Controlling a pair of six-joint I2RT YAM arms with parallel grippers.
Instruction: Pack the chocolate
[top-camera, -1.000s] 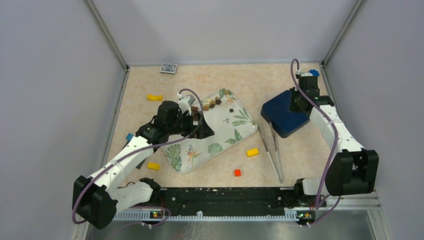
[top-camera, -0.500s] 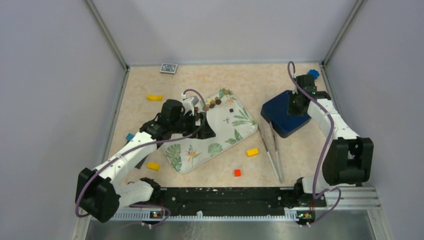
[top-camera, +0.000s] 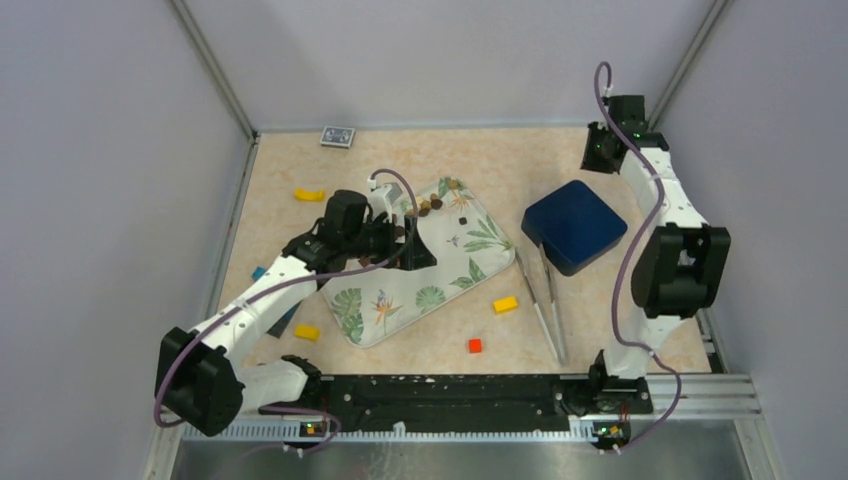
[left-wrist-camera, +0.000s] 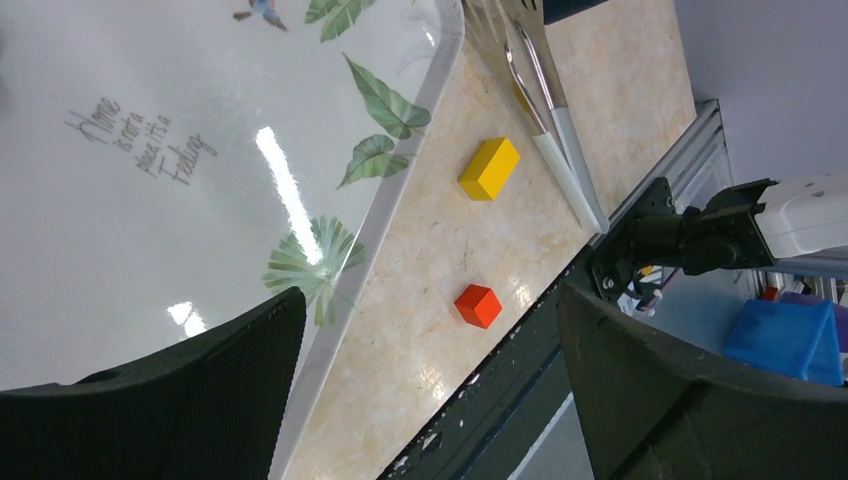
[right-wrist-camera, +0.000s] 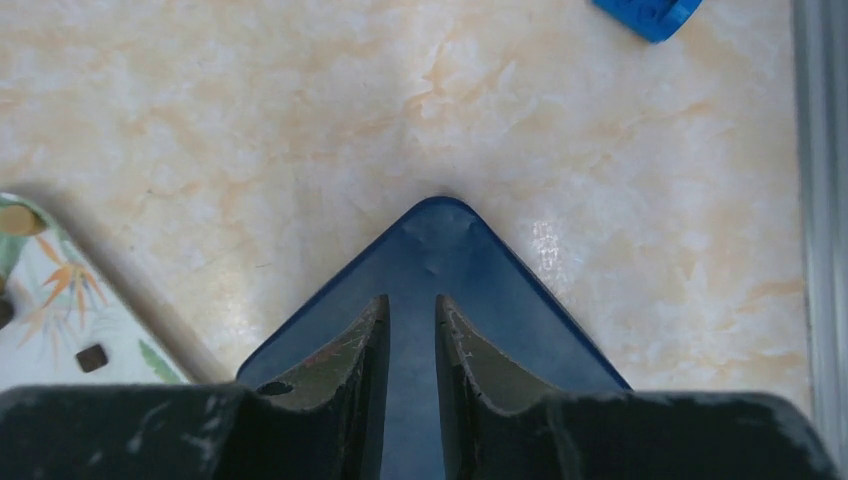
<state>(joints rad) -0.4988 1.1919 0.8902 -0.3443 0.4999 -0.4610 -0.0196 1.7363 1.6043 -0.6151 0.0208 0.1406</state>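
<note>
The chocolate (top-camera: 430, 205) is a cluster of tiny pieces, dark brown and lighter brown, strung in a short row along the far corner of a white tray (top-camera: 440, 285) printed with green leaves. One dark square piece (top-camera: 462, 220) lies apart from the rest, further in on the tray, and the right wrist view shows it as a small flat brown square (right-wrist-camera: 91, 357). The left pincer (top-camera: 408, 248) hangs over the tray just near of the cluster, its jaws spread wide with nothing between them; its wrist view looks past the tray's edge to a yellow brick (left-wrist-camera: 489, 168), a red brick (left-wrist-camera: 478, 305) and metal tongs (left-wrist-camera: 548, 95) on the desk (top-camera: 300, 240). The right pincer (top-camera: 598, 152) is raised by the far right corner, its jaws a narrow slit apart and holding nothing. Below it in its own view sits the rounded corner of a dark blue box (right-wrist-camera: 440, 240), which rests on the desk just right of the tray, with a blue brick (right-wrist-camera: 650, 12) beyond it. The tongs lie near of the box.
</note>
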